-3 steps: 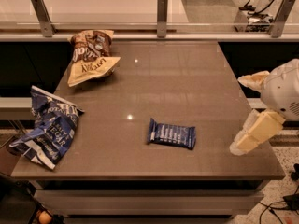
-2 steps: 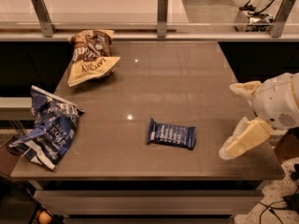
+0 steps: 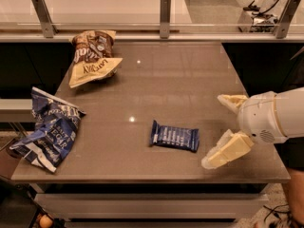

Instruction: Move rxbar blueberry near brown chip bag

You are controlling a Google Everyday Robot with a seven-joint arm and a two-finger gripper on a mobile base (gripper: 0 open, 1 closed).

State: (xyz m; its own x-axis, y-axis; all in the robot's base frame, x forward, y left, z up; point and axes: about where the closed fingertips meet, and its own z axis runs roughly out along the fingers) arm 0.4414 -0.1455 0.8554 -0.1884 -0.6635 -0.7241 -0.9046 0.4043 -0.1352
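The rxbar blueberry (image 3: 175,136) is a small flat dark blue wrapper with white text. It lies on the table near the front, right of centre. The brown chip bag (image 3: 93,57), brown on top and cream-yellow below, lies at the far left of the table. My gripper (image 3: 219,129) is over the table's right front part, just right of the bar and not touching it. Its two cream fingers are spread apart with nothing between them.
A large blue and white chip bag (image 3: 49,128) lies crumpled at the table's left front edge. A glass barrier with metal posts (image 3: 165,9) runs along the table's back edge. The grey table (image 3: 180,80) has drop-offs at its left, right and front edges.
My gripper has moved left across the table's right edge, closer to the bar. The bar and both bags have not moved.
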